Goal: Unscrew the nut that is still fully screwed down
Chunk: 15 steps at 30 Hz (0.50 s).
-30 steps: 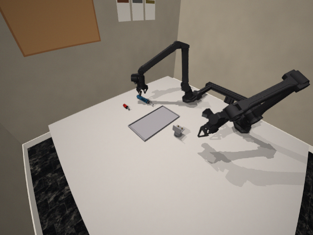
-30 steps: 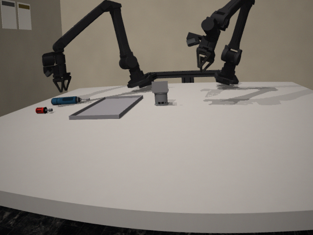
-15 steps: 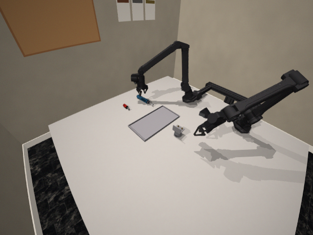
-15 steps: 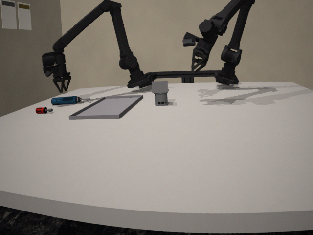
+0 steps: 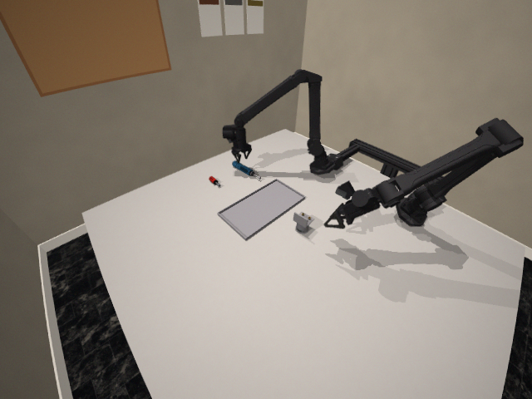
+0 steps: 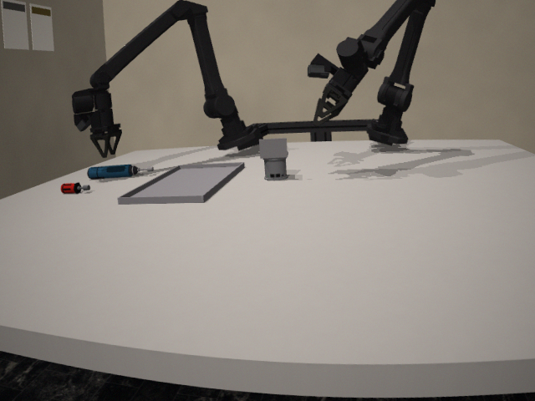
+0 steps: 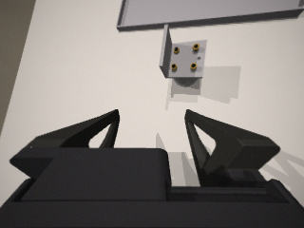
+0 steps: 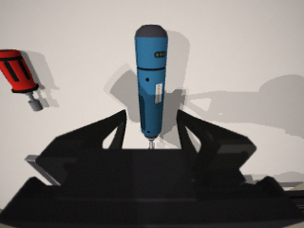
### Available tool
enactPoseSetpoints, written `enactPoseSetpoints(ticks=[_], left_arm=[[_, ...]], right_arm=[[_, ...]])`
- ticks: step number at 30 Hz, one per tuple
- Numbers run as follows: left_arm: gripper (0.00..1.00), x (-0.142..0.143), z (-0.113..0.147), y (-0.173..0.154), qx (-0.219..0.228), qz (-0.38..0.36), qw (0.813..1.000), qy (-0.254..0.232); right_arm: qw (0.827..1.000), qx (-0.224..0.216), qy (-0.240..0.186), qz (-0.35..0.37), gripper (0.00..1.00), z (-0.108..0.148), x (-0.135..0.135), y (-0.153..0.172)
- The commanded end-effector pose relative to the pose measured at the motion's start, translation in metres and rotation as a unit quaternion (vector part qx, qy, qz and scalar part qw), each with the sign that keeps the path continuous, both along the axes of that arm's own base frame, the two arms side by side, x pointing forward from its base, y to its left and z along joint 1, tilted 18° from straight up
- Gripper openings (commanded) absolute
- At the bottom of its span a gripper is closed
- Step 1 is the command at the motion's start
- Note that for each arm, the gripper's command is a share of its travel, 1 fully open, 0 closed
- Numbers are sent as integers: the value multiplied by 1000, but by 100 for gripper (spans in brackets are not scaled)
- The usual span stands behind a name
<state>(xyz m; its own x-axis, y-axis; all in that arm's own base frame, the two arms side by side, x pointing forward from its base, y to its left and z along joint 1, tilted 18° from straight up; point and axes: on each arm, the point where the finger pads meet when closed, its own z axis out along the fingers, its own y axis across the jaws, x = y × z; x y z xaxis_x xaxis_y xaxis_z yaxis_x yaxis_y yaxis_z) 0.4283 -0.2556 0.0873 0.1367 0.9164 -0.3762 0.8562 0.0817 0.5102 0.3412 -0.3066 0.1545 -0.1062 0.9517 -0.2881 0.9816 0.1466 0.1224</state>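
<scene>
Early stage: joint module [image 5: 302, 225] [image 6: 275, 168] [image 7: 185, 82] upright mid-table, bracket [image 5: 302, 219] [image 6: 272, 149] [image 7: 187, 59] on, unscrewing left; left gripper [image 5: 334, 224] [image 6: 318, 121] [image 7: 152, 112] apart, right gripper [image 5: 243, 160] [image 6: 109, 155] [image 8: 151, 113] too, above nut driver [image 5: 243, 168] [image 6: 113, 171] [image 8: 151, 85] far left.

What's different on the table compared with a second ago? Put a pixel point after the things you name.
The left gripper [image 5: 334, 225] [image 6: 318, 120] [image 7: 152, 113] has swung closer to the joint module [image 5: 302, 227] [image 6: 275, 168] [image 7: 186, 82], tilting as it went. Nothing was grabbed or released. The right gripper [image 5: 243, 159] [image 6: 109, 154] [image 8: 151, 114], electric nut driver [image 5: 243, 168] [image 6: 113, 171] [image 8: 151, 95] and joint module look unmoved.
</scene>
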Motion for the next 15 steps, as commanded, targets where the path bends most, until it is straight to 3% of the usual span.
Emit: enactPoseSetpoints(ticks=[1,9,15], left_arm=[[86,-3,-3,-15,-35,11,999,0],[86,-8,-3,-36,-114,28,993,0],[86,-6,3,-34,-127,33,991,-5]], right_arm=[[999,-27,-32,7,65,31,19,-12],[999,-27,-32,7,65,31,19,-12],[999,-27,-32,7,65,31,19,-12]])
